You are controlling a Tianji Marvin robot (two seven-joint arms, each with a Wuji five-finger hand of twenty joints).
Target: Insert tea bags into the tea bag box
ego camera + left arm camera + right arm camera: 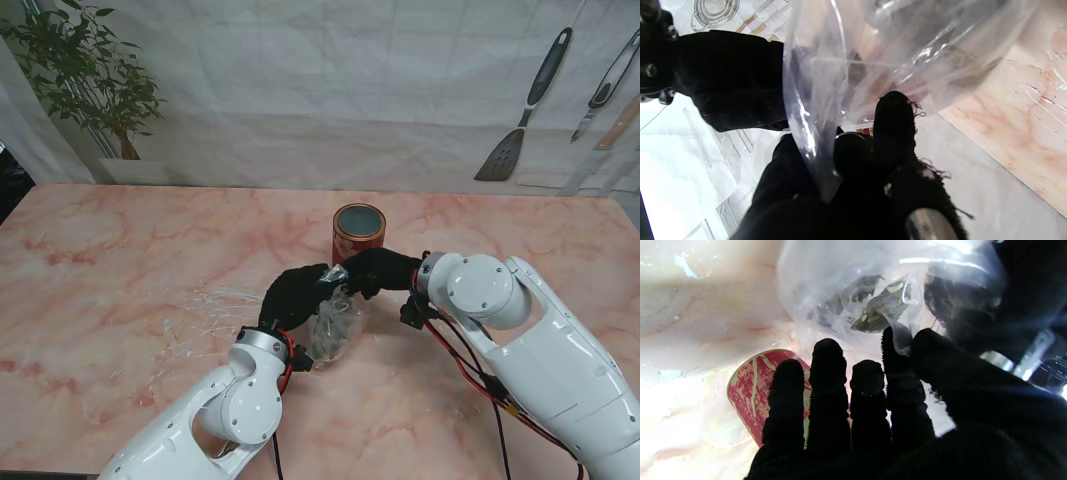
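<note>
You see 2 glossy white arms with rounded joint housings and silver rings at the wrists. Each left hand and right hand wears a fuzzy black knit glove, frayed in places. Red and black cables run along each forearm beside the wrist.

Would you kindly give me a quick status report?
Both robot hands, left and right, pinch clear bag. Tea bags inside. Red tin open beyond, unobstructed.

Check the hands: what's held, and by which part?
Both hold the clear plastic bag of tea. Left hand grips its upper edge; right hand pinches the top corner between thumb and index finger.
</note>
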